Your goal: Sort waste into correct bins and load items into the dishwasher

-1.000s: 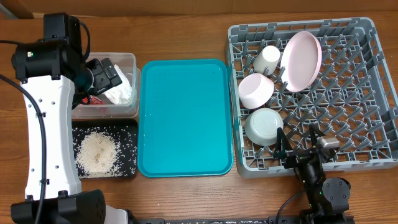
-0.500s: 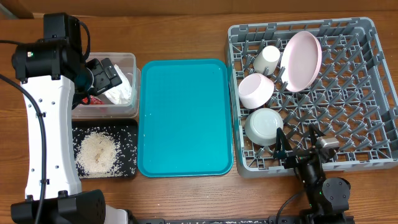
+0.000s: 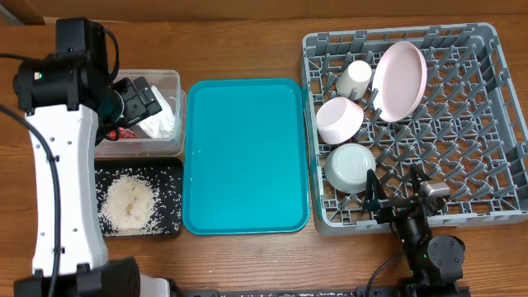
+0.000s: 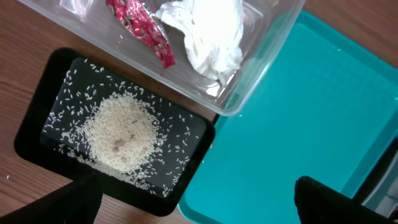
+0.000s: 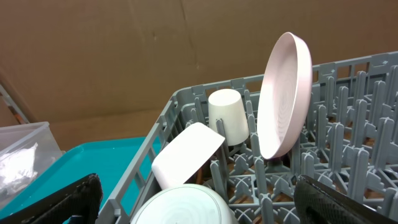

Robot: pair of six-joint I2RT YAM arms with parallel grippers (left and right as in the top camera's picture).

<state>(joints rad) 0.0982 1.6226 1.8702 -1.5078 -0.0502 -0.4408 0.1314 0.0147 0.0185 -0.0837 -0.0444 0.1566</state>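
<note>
The clear tub [image 3: 169,82] holds the red wrapper [image 4: 140,28] and the white napkin [image 4: 208,31]. The black tray [image 3: 173,169] in front of it holds the rice [image 3: 129,202]. My left gripper [image 3: 139,101] hangs over the tub, open and empty. The grey dish rack [image 3: 495,124] holds the pink plate [image 3: 402,78] on edge, the cream cup [image 3: 355,78], the pink bowl [image 3: 340,120] and the pale bowl [image 3: 350,167]. My right gripper [image 3: 394,186] is open and empty at the rack's front edge, just to the right of the pale bowl [image 5: 180,208]. No chopsticks show.
The teal serving tray [image 3: 247,157] lies between the bins and the rack, with only a few specks on it. My left arm's white link [image 3: 62,181] runs along the table's left side. A cardboard wall [image 5: 124,56] stands behind the table.
My left arm has shifted slightly upward. The right arm and all the objects stay where they were.
</note>
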